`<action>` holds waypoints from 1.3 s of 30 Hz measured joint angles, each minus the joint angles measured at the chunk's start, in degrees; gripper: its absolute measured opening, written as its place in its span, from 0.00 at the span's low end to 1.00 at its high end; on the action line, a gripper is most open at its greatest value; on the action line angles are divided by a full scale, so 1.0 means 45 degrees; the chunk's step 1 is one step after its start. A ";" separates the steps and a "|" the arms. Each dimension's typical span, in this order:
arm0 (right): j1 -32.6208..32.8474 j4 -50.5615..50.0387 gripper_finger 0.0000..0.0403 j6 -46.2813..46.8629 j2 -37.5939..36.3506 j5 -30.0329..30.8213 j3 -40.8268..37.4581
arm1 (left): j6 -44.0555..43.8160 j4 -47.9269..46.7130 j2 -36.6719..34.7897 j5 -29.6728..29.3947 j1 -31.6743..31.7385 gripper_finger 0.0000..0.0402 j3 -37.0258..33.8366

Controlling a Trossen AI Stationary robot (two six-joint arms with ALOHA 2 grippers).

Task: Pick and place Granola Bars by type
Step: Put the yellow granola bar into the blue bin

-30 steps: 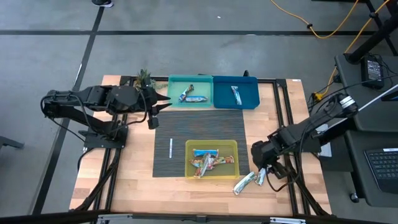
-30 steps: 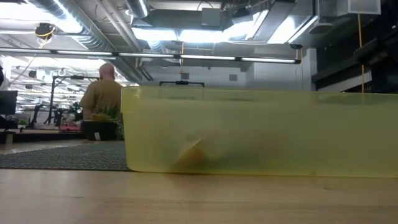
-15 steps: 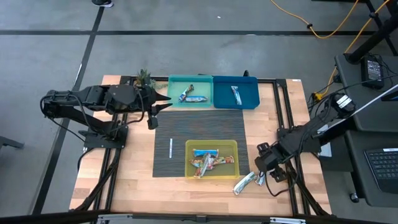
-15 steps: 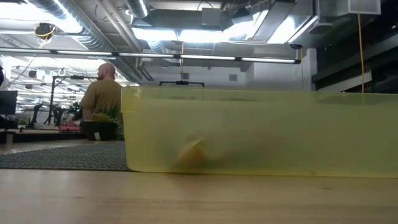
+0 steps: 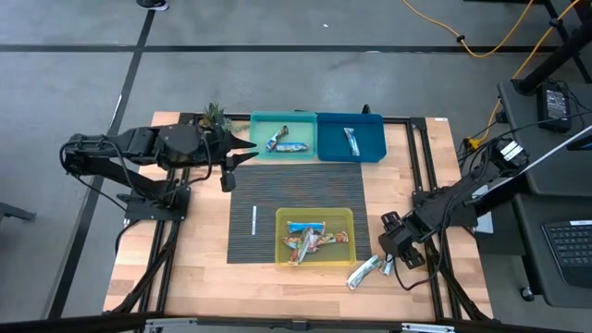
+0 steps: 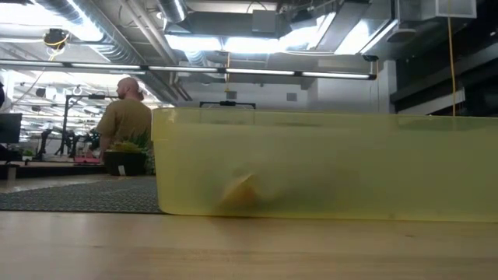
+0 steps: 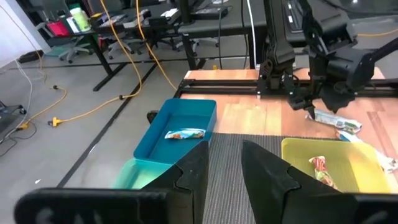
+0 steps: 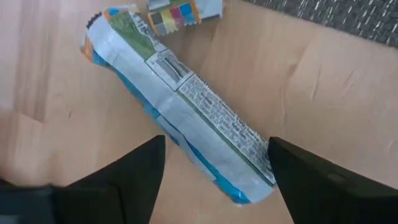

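Two Granola Bars lie flat on the bare wood right of the yellow tray: a silver-blue one (image 5: pixel 363 271) and a second (image 5: pixel 388 265). My right gripper (image 5: pixel 390 253) points down over them, open. In the right wrist view its fingers stand on either side of a silver-blue bar (image 8: pixel 180 106) without touching it. Several more bars lie in the yellow tray (image 5: pixel 315 215). The teal tray (image 5: pixel 282 120) holds bars and the blue tray (image 5: pixel 370 139) holds one. My left gripper (image 5: pixel 246 150) waits raised by the teal tray, open and holding nothing.
A thin white stick (image 5: pixel 254 220) lies on the dark ribbed mat (image 5: pixel 296 185) left of the yellow tray. A small plant (image 5: pixel 215 117) stands at the far left corner. In the low view the yellow tray's wall (image 6: pixel 327 163) fills the middle and a person stands far behind.
My right gripper has come down toward the two bars on the wood beside the yellow tray, shifting slightly toward the table's right and near edges and tipping more steeply downward. The bars have not moved.
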 joint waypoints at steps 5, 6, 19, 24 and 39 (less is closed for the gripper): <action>0.0000 0.0667 0.70 0.0026 0.0000 -0.0010 -0.0266 | -0.0102 0.0064 0.0000 0.0000 -0.0085 0.22 0.0000; 0.0000 0.0881 0.70 0.0026 0.0000 0.0033 -0.0384 | -0.0117 0.0064 0.0000 0.0000 -0.0085 0.22 0.0000; -0.0005 0.1284 0.62 0.0701 0.0191 0.0254 -0.0528 | -0.0200 0.0400 0.0005 0.0015 -0.0080 0.22 0.0000; 0.0000 0.1617 0.46 0.1045 0.0200 0.0155 -0.0305 | -0.0203 0.0394 0.0015 0.0029 -0.0080 0.22 0.0000; -0.0010 0.1561 0.16 0.3278 0.0165 0.0162 0.0149 | 0.0004 0.0322 0.0015 0.0344 -0.0080 0.22 0.0000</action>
